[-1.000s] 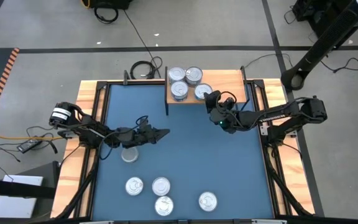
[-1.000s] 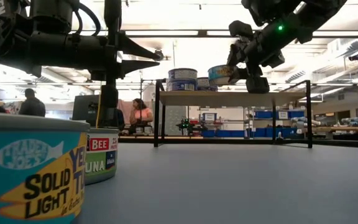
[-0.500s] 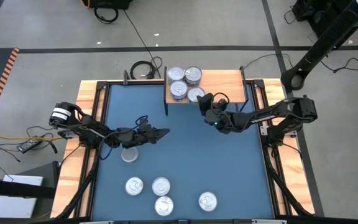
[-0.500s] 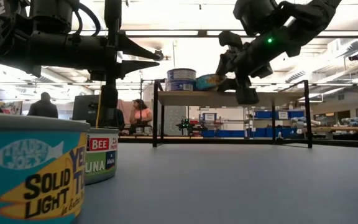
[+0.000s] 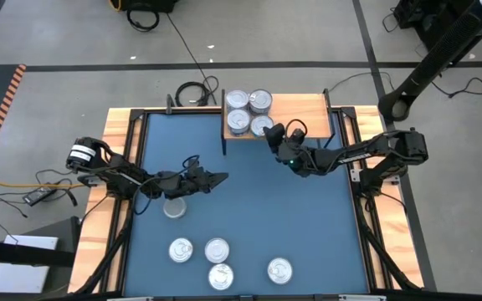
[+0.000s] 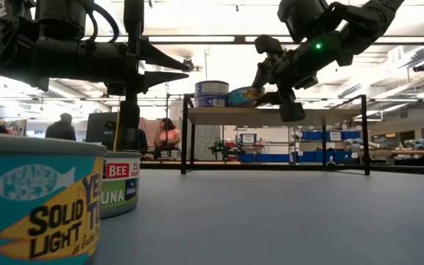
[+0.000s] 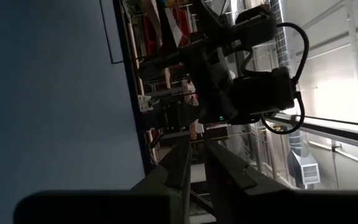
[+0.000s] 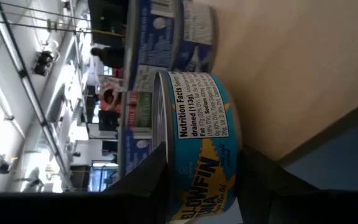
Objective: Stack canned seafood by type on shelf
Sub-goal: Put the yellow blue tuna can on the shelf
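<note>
Right hand (image 5: 268, 134) clamped on a teal-labelled flat round tin (image 8: 197, 149) at the small light-wood shelf on black legs (image 5: 308, 107).

Seen from above only as a silver lid at the shelf's front edge, beside three more silver-lidded tins (image 5: 248, 106) on the board; shown from the right wrist with teal label, gripped at both sides, over the pale wood with blue-labelled tins behind. From tabletop level, held at board height, contact not clear. Left hand (image 5: 220, 177) well in front of the shelf over the blue tabletop (image 5: 308, 226), fingers together, empty. Five loose silver-lidded tins (image 5: 217, 249) farther out.
</note>
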Controlling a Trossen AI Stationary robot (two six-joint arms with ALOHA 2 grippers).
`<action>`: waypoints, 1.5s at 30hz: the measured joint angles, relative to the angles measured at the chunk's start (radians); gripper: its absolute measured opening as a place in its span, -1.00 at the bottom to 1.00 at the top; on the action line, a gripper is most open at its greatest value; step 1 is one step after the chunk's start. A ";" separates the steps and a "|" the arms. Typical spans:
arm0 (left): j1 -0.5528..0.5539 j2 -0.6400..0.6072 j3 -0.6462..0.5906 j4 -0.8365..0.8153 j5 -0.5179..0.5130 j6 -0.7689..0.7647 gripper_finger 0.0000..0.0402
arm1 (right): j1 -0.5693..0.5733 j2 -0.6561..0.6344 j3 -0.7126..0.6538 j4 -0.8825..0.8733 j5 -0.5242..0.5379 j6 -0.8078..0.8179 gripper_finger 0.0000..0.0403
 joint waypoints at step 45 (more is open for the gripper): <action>0.002 0.000 0.000 0.000 0.003 0.004 -0.76 | -0.138 -0.188 0.045 -0.363 -0.518 -0.359 0.51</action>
